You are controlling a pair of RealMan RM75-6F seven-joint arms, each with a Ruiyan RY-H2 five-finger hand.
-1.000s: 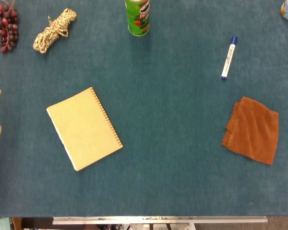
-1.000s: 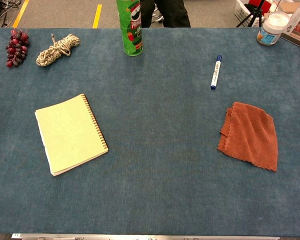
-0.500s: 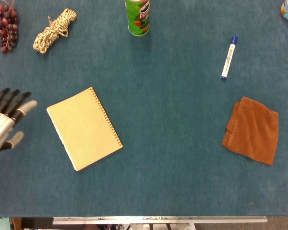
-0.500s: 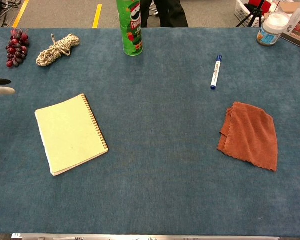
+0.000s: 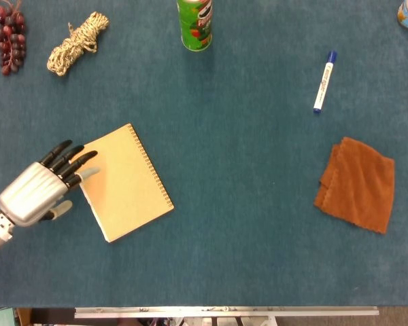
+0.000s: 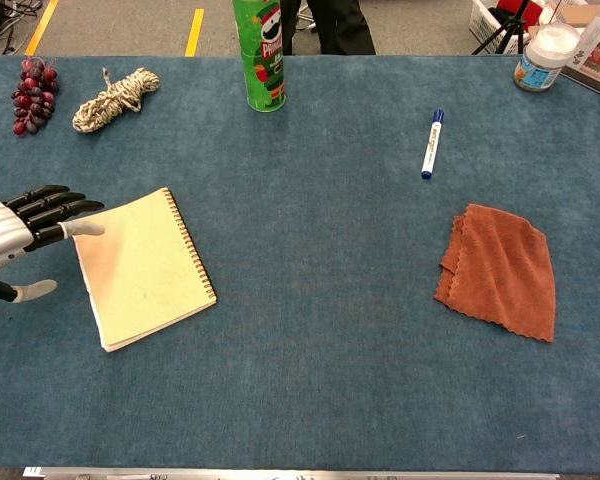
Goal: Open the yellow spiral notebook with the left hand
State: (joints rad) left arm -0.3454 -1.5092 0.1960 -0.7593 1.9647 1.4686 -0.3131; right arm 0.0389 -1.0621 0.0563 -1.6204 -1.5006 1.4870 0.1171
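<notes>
Yellow spiral notebook closed, flat on blue worktop, left-centre, spiral edge to right. Left robot hand released, fingers spread, tips over notebook's left edge; contact unclear. Right robot hand out of shot. Orange cloth well apart, right side.

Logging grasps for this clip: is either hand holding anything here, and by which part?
Nothing is held. The left hand has its fingers spread at the notebook's free edge, gripping nothing. The right hand is not in view.
</notes>
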